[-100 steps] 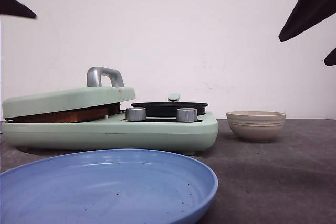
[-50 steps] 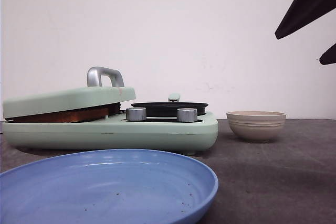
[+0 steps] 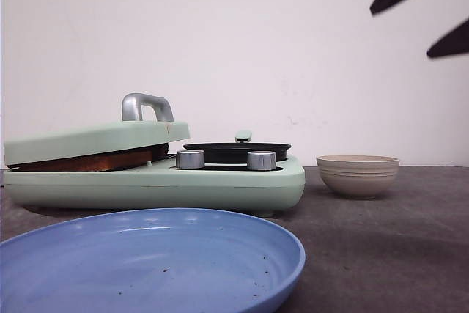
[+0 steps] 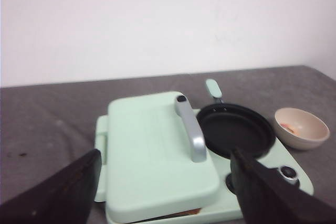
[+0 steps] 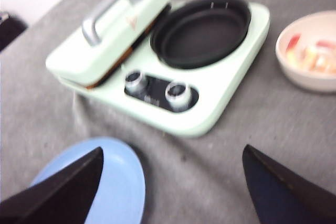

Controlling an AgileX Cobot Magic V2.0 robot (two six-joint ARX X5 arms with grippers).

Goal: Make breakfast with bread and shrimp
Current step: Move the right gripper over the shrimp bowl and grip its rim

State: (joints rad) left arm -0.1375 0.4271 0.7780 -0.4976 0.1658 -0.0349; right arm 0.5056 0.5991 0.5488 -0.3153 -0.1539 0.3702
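The bread (image 3: pixel 88 160) shows only as a brown edge under the shut pale green lid (image 3: pixel 95 139) of the breakfast maker; the edge also shows in the right wrist view (image 5: pixel 118 66). The shrimp (image 5: pixel 315 56), orange-red and pale pieces, lie in the beige ribbed bowl (image 5: pixel 299 80) right of the maker, and also show in the left wrist view (image 4: pixel 287 127). My left gripper (image 4: pixel 165 182) is open and empty, high above the lid. My right gripper (image 5: pixel 173 182) is open and empty, high above the table between the blue plate and the bowl; it also shows in the front view (image 3: pixel 429 12).
The maker's empty black pan (image 3: pixel 236 152) sits beside the lid, with two silver knobs (image 3: pixel 261 160) in front. The lid has a metal handle (image 3: pixel 145 105). An empty blue plate (image 3: pixel 146 262) lies at the front left. The bowl (image 3: pixel 357 177) stands right of the maker.
The left gripper's fingers rose out of the top left of the front view. The right gripper's fingers rose and tilted at the top right.
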